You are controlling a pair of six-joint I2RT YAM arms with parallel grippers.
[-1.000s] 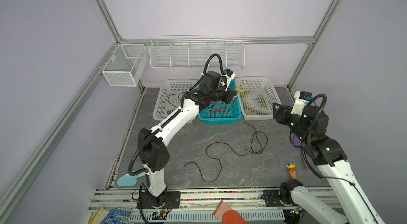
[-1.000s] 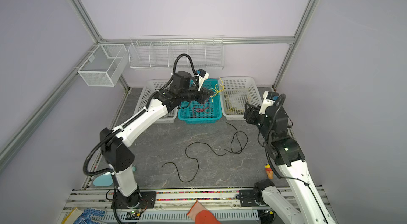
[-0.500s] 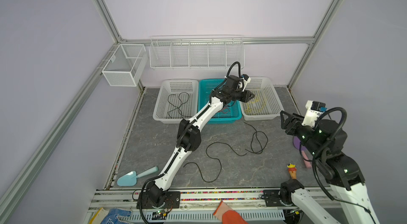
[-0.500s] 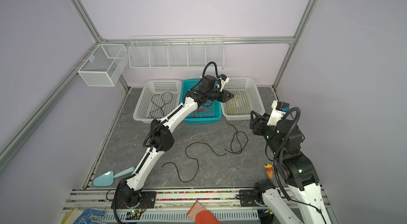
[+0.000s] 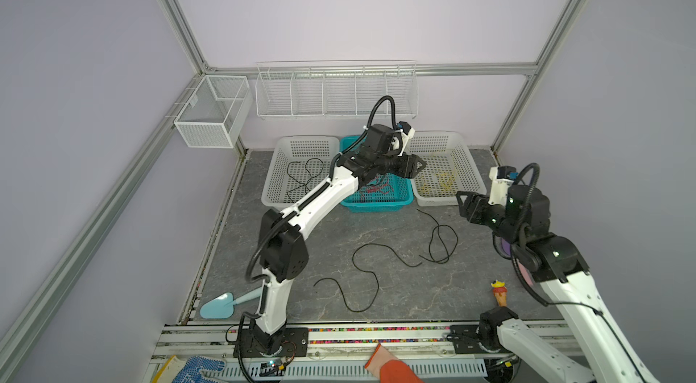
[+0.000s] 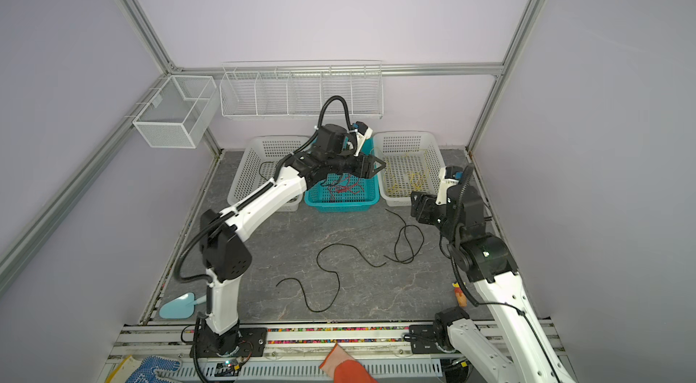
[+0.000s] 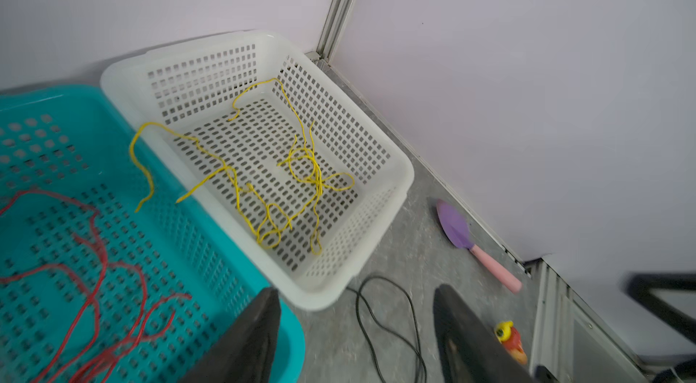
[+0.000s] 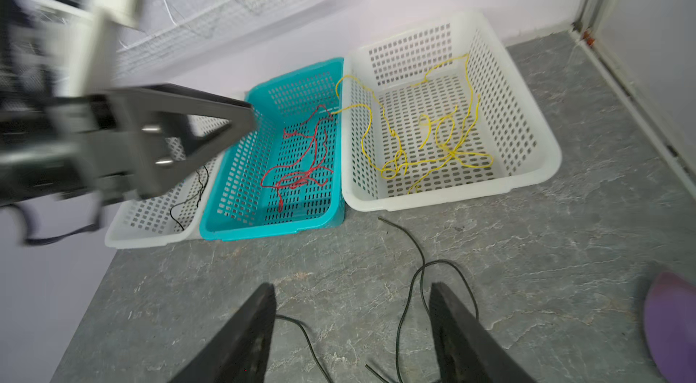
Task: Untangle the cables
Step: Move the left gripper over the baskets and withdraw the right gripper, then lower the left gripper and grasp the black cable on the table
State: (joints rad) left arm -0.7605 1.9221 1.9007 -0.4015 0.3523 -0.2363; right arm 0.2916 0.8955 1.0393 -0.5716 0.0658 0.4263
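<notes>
The left gripper hangs over the right-hand side of the teal perforated plastic basket, fingers spread apart with nothing between them. The right gripper hovers in front of and to the right of that basket, likewise spread and empty. Thin red cables lie bunched inside the teal basket, thin yellow cables sit knotted in the white perforated basket just beside its right wall, and one black cable lies in a second white basket on its left. The likeliest trouble is the loose yellow strand draped over the rim into the teal basket: a sweep of the left arm could hook it and drag yellow into red. Two long black cables sprawl on the grey stone-patterned table in front of the teal basket, ends near each other, so a careless pull may loop one round the other. A purple trowel with a pink handle and a small yellow-and-red toy lie further right. The left arm spanning the teal basket probably blocks the right gripper's reach.
</notes>
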